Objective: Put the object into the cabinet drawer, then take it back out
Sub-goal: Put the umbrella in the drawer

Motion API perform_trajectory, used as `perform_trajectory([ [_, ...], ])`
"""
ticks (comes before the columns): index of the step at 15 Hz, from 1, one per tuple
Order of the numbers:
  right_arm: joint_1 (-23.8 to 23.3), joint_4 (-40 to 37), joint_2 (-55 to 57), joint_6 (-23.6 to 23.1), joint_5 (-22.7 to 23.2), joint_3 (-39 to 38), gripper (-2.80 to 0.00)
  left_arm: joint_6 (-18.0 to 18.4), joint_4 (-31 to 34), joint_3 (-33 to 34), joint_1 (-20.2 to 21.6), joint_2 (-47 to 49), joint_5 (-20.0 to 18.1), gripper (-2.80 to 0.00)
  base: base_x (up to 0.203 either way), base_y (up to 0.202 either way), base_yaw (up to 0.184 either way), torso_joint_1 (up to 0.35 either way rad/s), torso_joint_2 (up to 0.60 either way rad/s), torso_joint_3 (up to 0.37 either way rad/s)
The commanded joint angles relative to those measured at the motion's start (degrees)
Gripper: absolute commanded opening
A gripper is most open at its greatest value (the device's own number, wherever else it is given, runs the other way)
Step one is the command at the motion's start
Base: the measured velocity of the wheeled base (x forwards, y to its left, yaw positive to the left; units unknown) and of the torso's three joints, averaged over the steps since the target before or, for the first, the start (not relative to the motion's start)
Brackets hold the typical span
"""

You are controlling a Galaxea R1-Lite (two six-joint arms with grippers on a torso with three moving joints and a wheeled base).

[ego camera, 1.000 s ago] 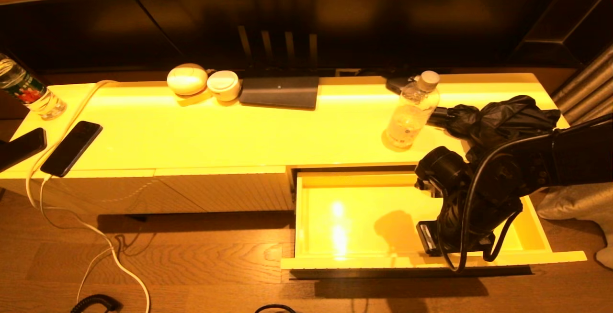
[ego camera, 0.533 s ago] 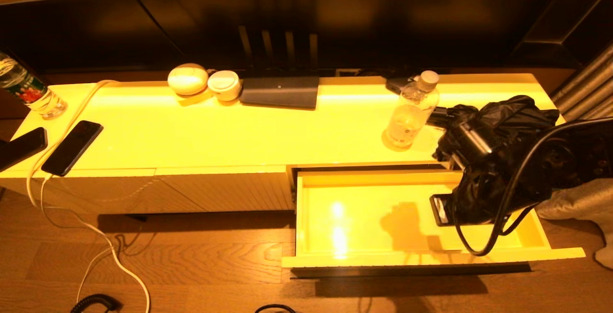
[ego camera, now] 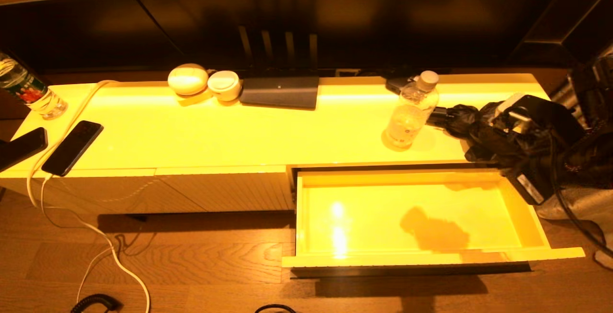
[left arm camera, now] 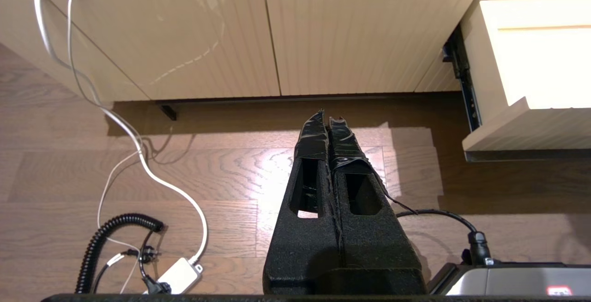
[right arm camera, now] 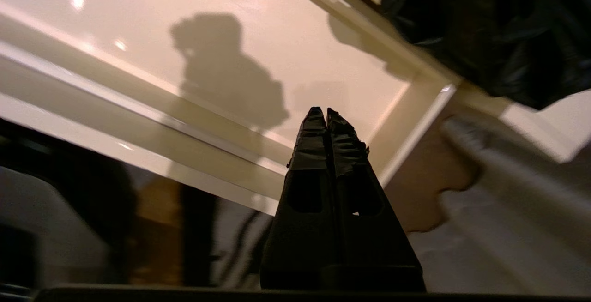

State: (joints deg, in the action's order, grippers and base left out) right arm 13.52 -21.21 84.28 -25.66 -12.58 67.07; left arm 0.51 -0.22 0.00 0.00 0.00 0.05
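The cabinet drawer [ego camera: 383,207] stands pulled out at the right, glossy cream-yellow inside and holding nothing but a shadow. Its inside also shows in the right wrist view [right arm camera: 300,39], and its left side in the left wrist view [left arm camera: 531,62]. A black folded umbrella [ego camera: 459,114] lies on the cabinet top just behind the drawer's right end. My right arm [ego camera: 531,160] hangs over the drawer's right wall, partly in front of the umbrella [right arm camera: 485,29]. The right gripper [right arm camera: 323,113] is shut and holds nothing. My left gripper [left arm camera: 325,118] is shut and empty, low over the wooden floor before the ribbed panels.
A clear water bottle [ego camera: 412,112] stands on the cabinet top left of the umbrella. Further left are a dark flat box [ego camera: 280,92], two white round items [ego camera: 206,81], two phones [ego camera: 72,148] with a white cable, and another bottle [ego camera: 24,90]. Cables lie on the floor [left arm camera: 138,163].
My right arm has risen out of the drawer and swung right and back, towards the umbrella. Its gripper stayed shut. The drawer has not moved.
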Motion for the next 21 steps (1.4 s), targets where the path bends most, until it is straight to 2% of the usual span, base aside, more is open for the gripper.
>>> perform_trajectory([
  [1, -3.7, 0.1, -4.0, -25.3, 0.6, -2.3, -2.8, 0.0, 0.0, 0.1, 0.0, 0.0, 0.0, -2.8, 0.0, 0.0, 0.0, 0.0, 0.0, 0.0],
  [3, -4.6, 4.1, -3.8, -37.2, 1.1, -6.3, -2.8, 0.0, 0.0, 0.1, 0.0, 0.0, 0.0, -2.8, 0.0, 0.0, 0.0, 0.0, 0.0, 0.0],
  [5, -4.7, 15.6, -1.8, -45.7, 1.2, -9.7, -2.8, 0.0, 0.0, 0.1, 0.0, 0.0, 0.0, -2.8, 0.0, 0.0, 0.0, 0.0, 0.0, 0.0],
  [7, -4.9, 20.2, 1.2, -55.2, 2.2, -10.9, -2.8, 0.0, 0.0, 0.1, 0.0, 0.0, 0.0, -2.8, 0.0, 0.0, 0.0, 0.0, 0.0, 0.0],
  [8, -5.6, 20.9, 2.9, -57.2, 3.3, -10.5, 0.0, 0.0, 0.0, 0.1, 0.0, 0.0, 0.0, -2.8, 0.0, 0.0, 0.0, 0.0, 0.0, 0.0],
  [10, -7.1, 21.1, 5.6, -59.6, 4.8, -7.9, 0.0, 0.0, 0.0, 0.1, 0.0, 0.0, 0.0, -2.8, 0.0, 0.0, 0.0, 0.0, 0.0, 0.0],
  [14, -10.9, 19.9, 8.0, -72.6, 7.4, -1.3, 0.0, 0.0, 0.0, 0.1, 0.0, 0.0, 0.0, -2.8, 0.0, 0.0, 0.0, 0.0, 0.0, 0.0],
  [17, -12.8, 19.5, 10.4, -75.5, 9.1, 2.6, 0.0, 0.0, 0.0, 0.1, 0.0, 0.0, 0.0, -2.8, 0.0, 0.0, 0.0, 0.0, 0.0, 0.0],
  [21, -13.5, 19.5, 13.0, -76.9, 9.5, 4.4, 0.0, 0.0, 0.0, 0.1, 0.0, 0.0, 0.0, -2.8, 0.0, 0.0, 0.0, 0.0, 0.0, 0.0],
])
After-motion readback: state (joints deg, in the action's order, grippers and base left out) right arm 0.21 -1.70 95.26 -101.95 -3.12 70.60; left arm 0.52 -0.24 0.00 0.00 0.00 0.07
